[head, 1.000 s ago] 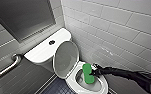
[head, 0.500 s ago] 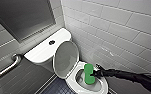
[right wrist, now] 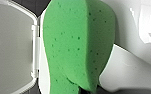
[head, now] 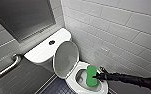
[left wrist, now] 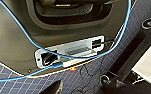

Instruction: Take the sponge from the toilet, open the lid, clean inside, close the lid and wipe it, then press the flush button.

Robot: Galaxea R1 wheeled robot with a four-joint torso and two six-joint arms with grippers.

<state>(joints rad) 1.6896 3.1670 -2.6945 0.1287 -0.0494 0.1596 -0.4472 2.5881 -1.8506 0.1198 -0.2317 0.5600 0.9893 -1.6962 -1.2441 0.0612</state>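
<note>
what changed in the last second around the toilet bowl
The sponge has shifted slightly. The right gripper still holds the sponge over the bowl of the toilet, and the lid stays raised.

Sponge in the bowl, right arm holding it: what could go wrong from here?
1. The right gripper seems to pinch the sponge at one edge, and the pad looks bent in the right wrist view. Scrubbing pressure might pull it free into the toilet.
2. The lid stands raised just behind the sponge; a stroke toward the tank could knock it.
3. The arm runs close along the tiled wall, so a sideways sweep may graze it.
</note>
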